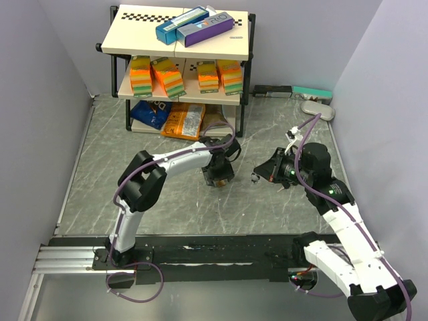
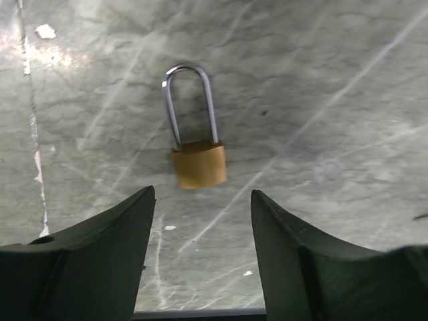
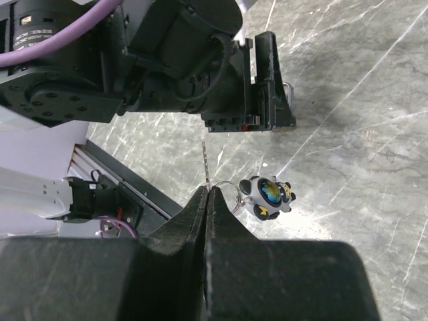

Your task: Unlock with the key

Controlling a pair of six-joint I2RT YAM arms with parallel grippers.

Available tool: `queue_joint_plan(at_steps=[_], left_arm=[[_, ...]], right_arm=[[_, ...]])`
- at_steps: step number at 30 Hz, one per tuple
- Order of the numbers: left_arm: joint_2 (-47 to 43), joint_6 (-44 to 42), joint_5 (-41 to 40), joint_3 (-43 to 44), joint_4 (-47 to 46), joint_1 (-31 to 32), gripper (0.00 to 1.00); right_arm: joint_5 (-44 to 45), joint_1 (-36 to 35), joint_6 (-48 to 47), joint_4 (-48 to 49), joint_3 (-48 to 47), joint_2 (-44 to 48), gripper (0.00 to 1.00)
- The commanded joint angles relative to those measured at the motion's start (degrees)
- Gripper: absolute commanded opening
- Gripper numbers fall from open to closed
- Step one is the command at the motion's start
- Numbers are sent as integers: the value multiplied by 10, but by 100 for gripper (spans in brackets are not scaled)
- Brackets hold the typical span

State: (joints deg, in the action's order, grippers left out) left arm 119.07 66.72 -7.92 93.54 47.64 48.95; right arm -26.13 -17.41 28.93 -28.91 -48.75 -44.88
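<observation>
left end effector point(image 2: 202, 195): jaws wide, empty, just short of padlock point(image 2: 198, 164) lying flat on desk point(image 2: 334, 100).
right end effector point(image 3: 208, 200): pinched shut on key point(image 3: 204, 157), right of padlock, clear of it.
risk: closing short nudges padlock away; dangling charm point(image 3: 267, 196) may twist key.

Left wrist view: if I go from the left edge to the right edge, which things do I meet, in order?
Gripper finger at the picture's left → brass padlock → gripper finger at the picture's right.
</observation>
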Motion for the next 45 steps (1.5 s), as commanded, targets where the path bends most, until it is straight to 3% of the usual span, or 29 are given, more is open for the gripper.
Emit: queue_joint_plan(at_steps=[1,11,18,45], left_arm=[[6,11,11,13,26,0,63],[24,10,18,3,11,-8,58],[39,-12,13,12,7,-10,46],[75,-59,-28,31,26,-14,48]], right_arm=[[-6,2,-9,7,-11,8,0],[-10,1,-10,11,-3,16,0],[-16,2,-8,17,-2,12,0],[-24,1,-14,25,4,1,0]])
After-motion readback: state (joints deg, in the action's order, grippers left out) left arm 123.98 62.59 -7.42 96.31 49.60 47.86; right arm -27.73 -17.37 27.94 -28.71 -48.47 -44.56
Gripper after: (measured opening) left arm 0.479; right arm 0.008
